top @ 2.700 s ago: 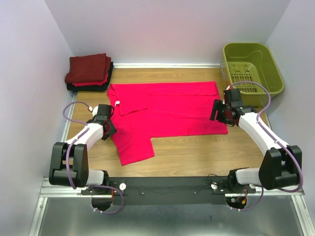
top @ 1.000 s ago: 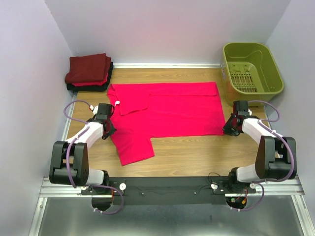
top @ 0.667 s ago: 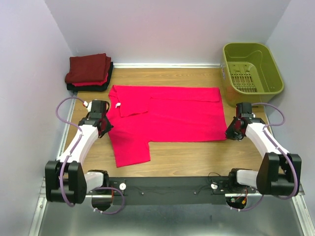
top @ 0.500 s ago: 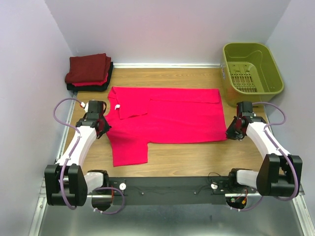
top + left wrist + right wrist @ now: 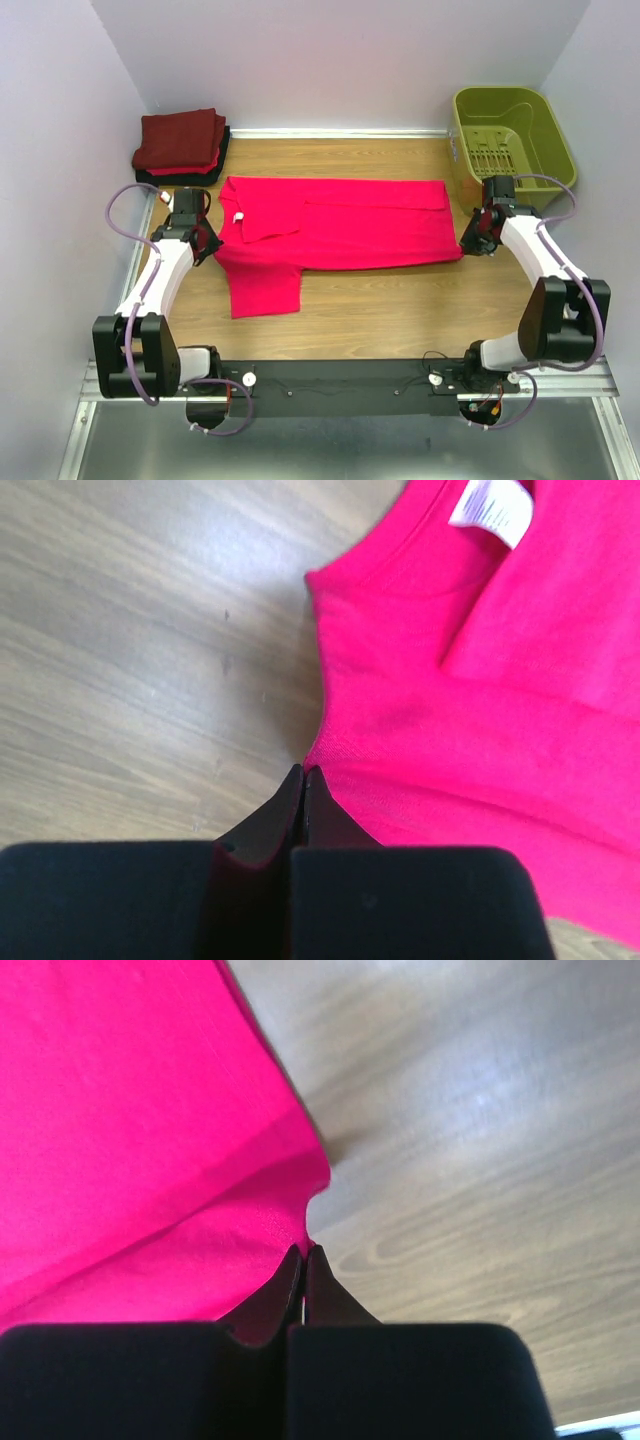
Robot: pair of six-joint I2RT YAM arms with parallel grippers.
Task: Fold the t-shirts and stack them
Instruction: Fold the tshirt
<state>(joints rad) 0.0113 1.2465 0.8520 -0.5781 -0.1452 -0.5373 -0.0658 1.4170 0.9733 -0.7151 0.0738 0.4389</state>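
Note:
A bright pink-red t-shirt [image 5: 340,225] lies spread across the wooden table, one sleeve hanging toward the near side at the left. My left gripper [image 5: 209,245] is shut on the shirt's left edge; in the left wrist view the gripper [image 5: 302,771] pinches the t-shirt [image 5: 480,680] just below the collar side. My right gripper [image 5: 468,243] is shut on the near right corner; in the right wrist view the gripper [image 5: 303,1250] pinches the t-shirt [image 5: 130,1110] at a lifted fold. A stack of folded t-shirts [image 5: 180,146], dark maroon over red and black, sits at the back left.
An olive-green plastic basket [image 5: 530,110] stands at the back right, just beyond my right arm. White walls close in the table on three sides. Bare wood [image 5: 400,300] shows between the shirt and the arm bases.
Both grippers, still shut on the shirt, have moved toward the back wall. The shirt's near edge has come back with them, and the cloth looks narrower front to back.

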